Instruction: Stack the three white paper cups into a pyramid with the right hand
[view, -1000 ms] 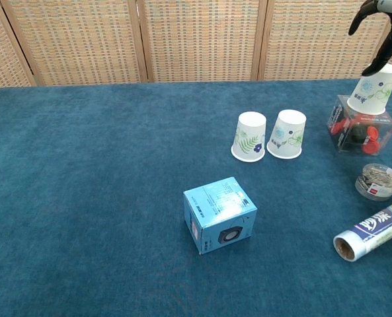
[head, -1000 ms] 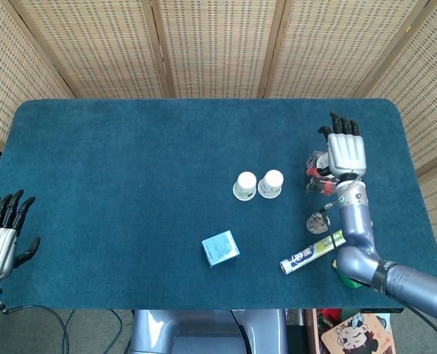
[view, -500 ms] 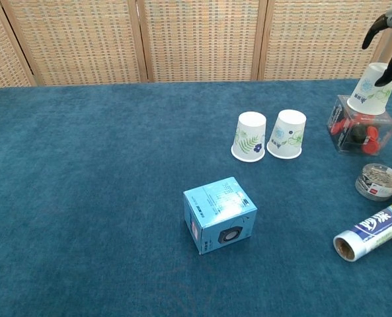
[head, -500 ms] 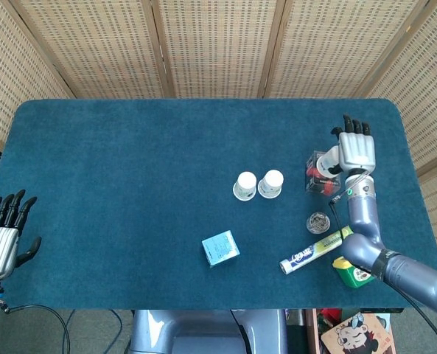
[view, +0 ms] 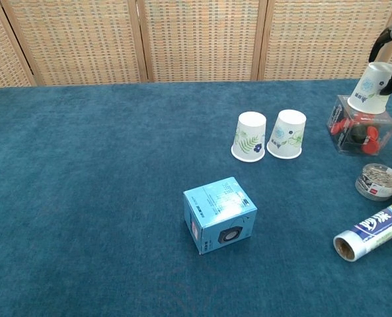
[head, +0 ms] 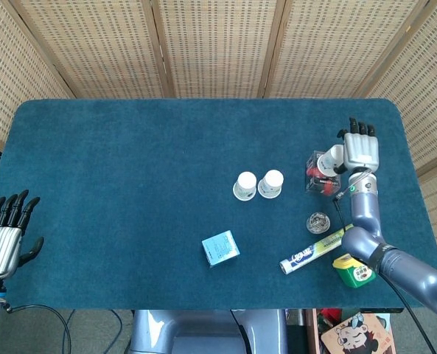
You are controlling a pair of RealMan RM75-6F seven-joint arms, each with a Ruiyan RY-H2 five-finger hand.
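One white paper cup (view: 371, 88) atop clear box (view: 356, 131), right robot hand (head: 359, 150) beside it, fingers seemingly curling around, grip unclear

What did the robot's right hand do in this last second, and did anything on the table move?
The right hand slid rightward and drew its fingers around the white paper cup atop the clear plastic box; a firm grip isn't certain. The two white paper cups side by side and the blue carton stayed put.

Lab-style test setup, blue-carpeted table (head: 130, 162), woven screen panels (head: 218, 44)
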